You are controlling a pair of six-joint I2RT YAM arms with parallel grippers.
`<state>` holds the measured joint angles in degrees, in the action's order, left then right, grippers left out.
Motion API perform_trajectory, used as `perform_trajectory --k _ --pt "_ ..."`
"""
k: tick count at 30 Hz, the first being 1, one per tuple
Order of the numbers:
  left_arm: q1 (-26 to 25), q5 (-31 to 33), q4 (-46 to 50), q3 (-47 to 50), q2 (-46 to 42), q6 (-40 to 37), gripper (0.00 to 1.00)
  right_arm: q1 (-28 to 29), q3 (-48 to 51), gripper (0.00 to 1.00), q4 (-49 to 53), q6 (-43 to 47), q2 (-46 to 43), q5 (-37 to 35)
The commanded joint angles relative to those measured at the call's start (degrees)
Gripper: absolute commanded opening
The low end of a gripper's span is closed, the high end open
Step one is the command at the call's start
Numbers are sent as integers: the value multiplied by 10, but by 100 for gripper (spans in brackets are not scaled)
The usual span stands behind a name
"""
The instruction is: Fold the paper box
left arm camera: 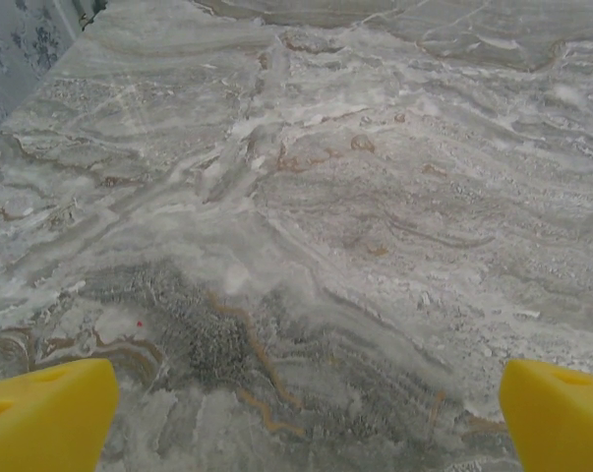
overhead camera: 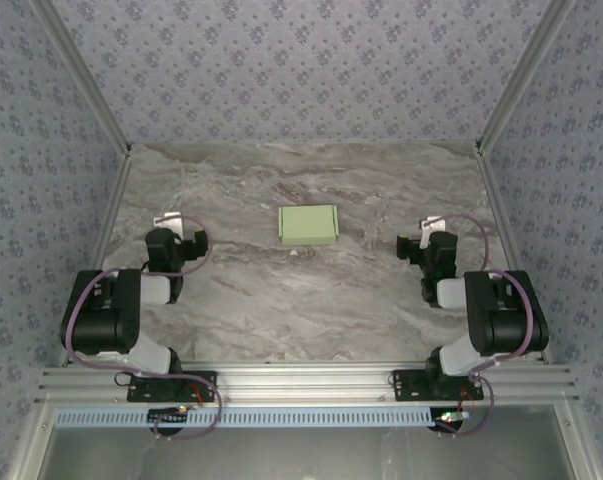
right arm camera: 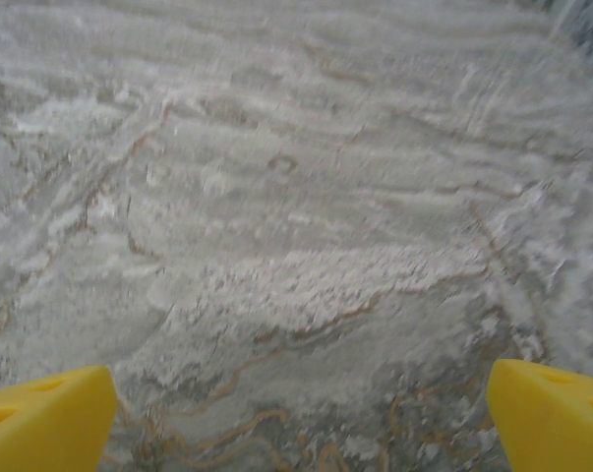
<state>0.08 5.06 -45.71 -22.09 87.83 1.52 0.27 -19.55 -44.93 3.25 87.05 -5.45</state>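
The paper box (overhead camera: 308,225) lies on the counter (overhead camera: 281,300), well apart from both tools, ahead and between them. The left tool (left arm camera: 296,423) and right tool (right arm camera: 296,418) gape wide, holding nothing. The thin card probably is light and creases easily; pinch an edge gently.

My left arm (overhead camera: 106,318) and right arm (overhead camera: 501,318) wear black shells with white links — lilac cables (overhead camera: 67,330) loop round them — fingertips (left arm camera: 40,418) yellow.
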Motion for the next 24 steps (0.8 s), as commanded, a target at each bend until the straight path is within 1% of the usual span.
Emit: perform_trajectory --k 1,24 --pt "6 -18 -9 -14 0 0 99 -20 -28 99 0 -20 1 34" --pt "6 -17 -9 -15 0 -1 99 -20 -28 99 -3 -19 2 35"
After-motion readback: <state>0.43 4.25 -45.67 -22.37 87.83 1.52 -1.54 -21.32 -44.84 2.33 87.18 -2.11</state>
